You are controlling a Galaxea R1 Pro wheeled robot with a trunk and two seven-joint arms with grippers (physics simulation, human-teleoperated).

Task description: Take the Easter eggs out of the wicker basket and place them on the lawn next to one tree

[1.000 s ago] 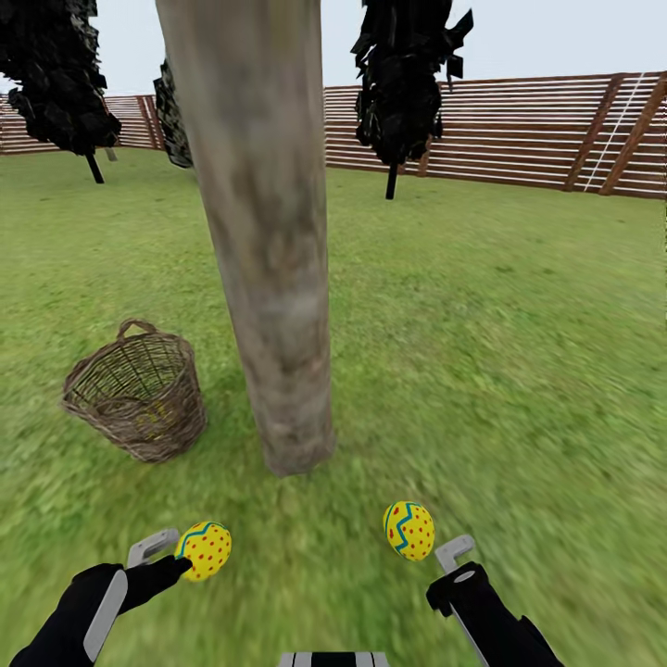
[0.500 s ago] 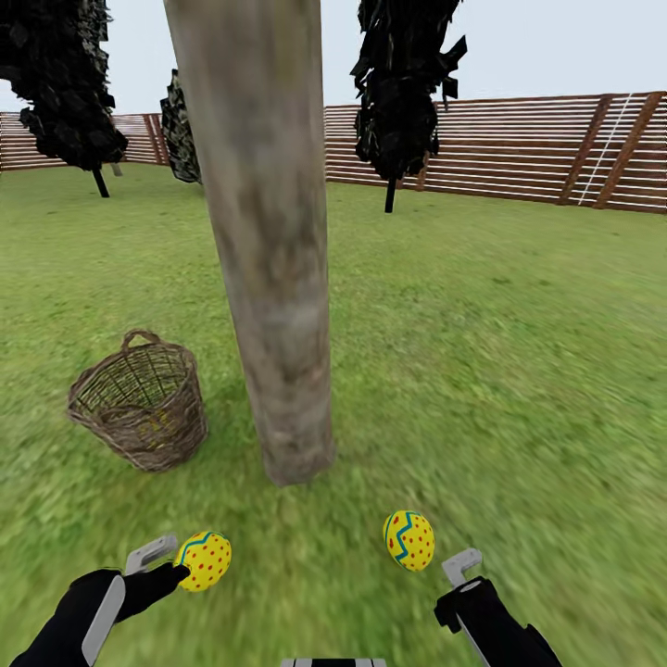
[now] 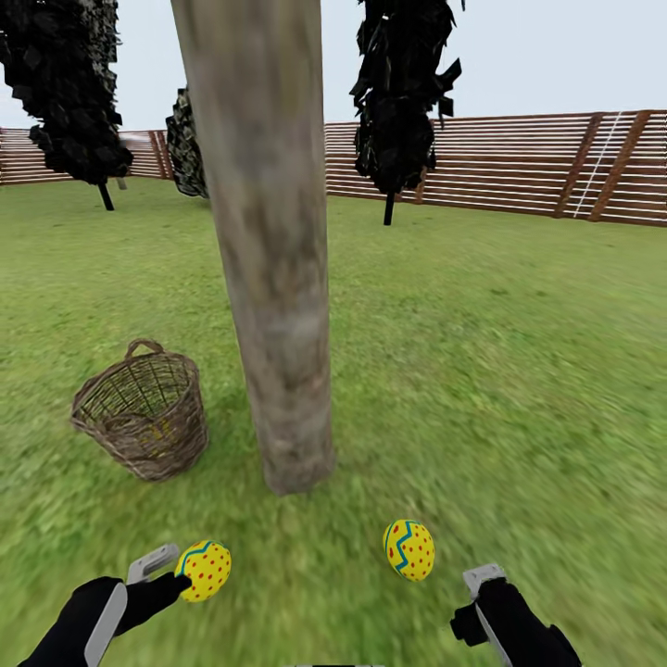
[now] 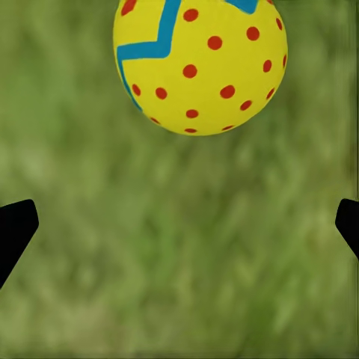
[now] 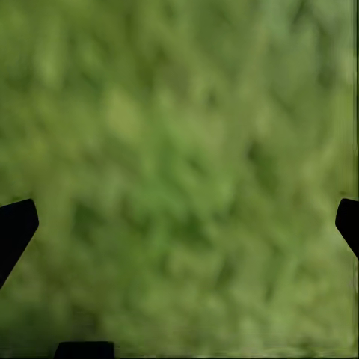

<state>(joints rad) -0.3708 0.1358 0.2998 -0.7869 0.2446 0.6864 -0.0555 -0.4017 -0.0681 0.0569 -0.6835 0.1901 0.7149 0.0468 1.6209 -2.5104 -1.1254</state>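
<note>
The left tool (image 3: 171, 567) is spread open, its fingertips wide apart in the left wrist view, with one Easter egg (image 3: 205, 571) just off its tip on the lawn (image 3: 519, 371). The right tool (image 3: 484, 593) is likewise open over bare grass, a second egg (image 3: 409, 549) lying to its left. Both eggs sit near the tree (image 3: 273, 278); the wicker basket (image 3: 144, 412) stands left of the trunk.
</note>
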